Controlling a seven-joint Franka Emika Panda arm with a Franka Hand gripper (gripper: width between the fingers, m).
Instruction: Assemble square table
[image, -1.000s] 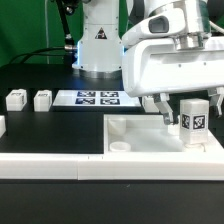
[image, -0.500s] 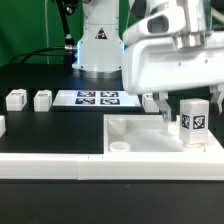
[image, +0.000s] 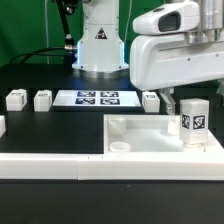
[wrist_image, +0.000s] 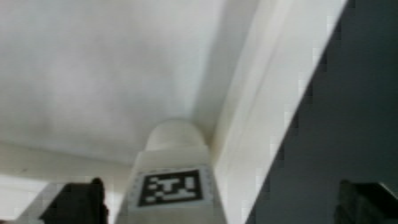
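The white square table top (image: 150, 142) lies at the exterior view's right, with its raised rim up. One white leg (image: 193, 122) with a black-white tag stands upright in its near right corner. My gripper (image: 188, 98) hangs at the top of this leg. In the wrist view the leg (wrist_image: 173, 180) stands between my two dark fingers (wrist_image: 75, 201), with a gap on each side. The gripper (wrist_image: 222, 205) is open and holds nothing. The tray floor (wrist_image: 107, 80) shows white beyond the leg.
Two loose legs (image: 16, 99) (image: 42, 99) lie at the exterior view's left, and another (image: 150, 99) behind the tray. The marker board (image: 98, 97) lies at the back middle. A long white rail (image: 50, 165) runs along the front. The robot base (image: 100, 45) stands behind.
My gripper has turned but barely moved, staying at the upright leg. The leg and tray have not moved.
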